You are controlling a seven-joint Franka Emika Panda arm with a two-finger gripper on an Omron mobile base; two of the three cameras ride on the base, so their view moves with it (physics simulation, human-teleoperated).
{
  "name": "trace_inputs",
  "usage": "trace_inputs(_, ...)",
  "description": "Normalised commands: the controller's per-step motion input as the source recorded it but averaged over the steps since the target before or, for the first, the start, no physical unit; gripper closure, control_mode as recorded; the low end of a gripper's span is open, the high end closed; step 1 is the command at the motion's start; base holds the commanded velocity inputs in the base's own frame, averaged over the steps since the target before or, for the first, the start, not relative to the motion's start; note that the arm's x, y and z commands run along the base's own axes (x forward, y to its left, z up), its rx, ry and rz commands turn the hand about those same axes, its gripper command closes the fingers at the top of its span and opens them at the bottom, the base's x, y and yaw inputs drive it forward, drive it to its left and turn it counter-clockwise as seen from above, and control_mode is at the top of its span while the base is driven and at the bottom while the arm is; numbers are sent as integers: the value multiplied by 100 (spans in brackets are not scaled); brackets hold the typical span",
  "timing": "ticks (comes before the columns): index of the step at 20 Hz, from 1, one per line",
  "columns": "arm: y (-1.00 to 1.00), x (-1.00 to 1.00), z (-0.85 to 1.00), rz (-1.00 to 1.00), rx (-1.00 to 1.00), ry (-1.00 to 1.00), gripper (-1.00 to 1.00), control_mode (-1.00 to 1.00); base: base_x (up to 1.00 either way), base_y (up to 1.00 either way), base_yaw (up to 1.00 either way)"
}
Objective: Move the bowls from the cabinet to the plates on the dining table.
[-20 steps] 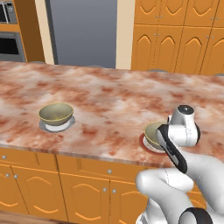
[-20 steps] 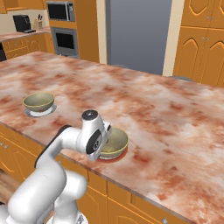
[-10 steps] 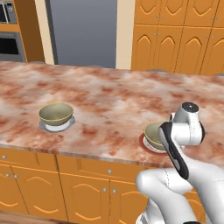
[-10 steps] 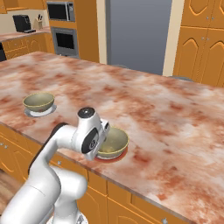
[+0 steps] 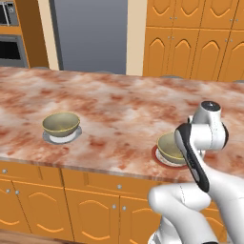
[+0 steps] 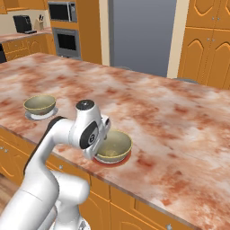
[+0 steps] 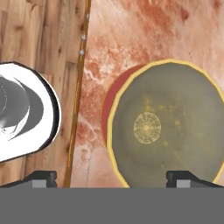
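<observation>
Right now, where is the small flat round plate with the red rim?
The red-rimmed plate lies near the front edge of the reddish marbled dining table, under an olive-bronze bowl, right of the grey-rimmed plate.

1. The wide island's reddish-pink marbled stone top [image 5: 109,109] looked smooth and polished.
2. The orange wood doors [image 5: 33,205] below it had a satin finish and small shiny metal knobs [image 5: 119,187].
3. The round olive-bronze bowl [image 7: 164,127] looked matt, its yellowish inside speckled.
4. The red-rimmed plate [image 7: 109,109] under it looked smooth.
5. The plank floor [image 7: 39,39] showed wood grain.
</observation>
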Motion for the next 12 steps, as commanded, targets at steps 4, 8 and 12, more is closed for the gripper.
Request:
trace_inputs(4, 2, -16, 39, 1, 0, 5, -100, -100, 0, 0, 0)
trace_inputs(8, 1, -19, 38, 2, 0, 2, -100, -100, 0, 0, 0)
trace_inputs(12, 0, -18, 37, 3, 1, 0, -100, -100, 0, 0, 0)
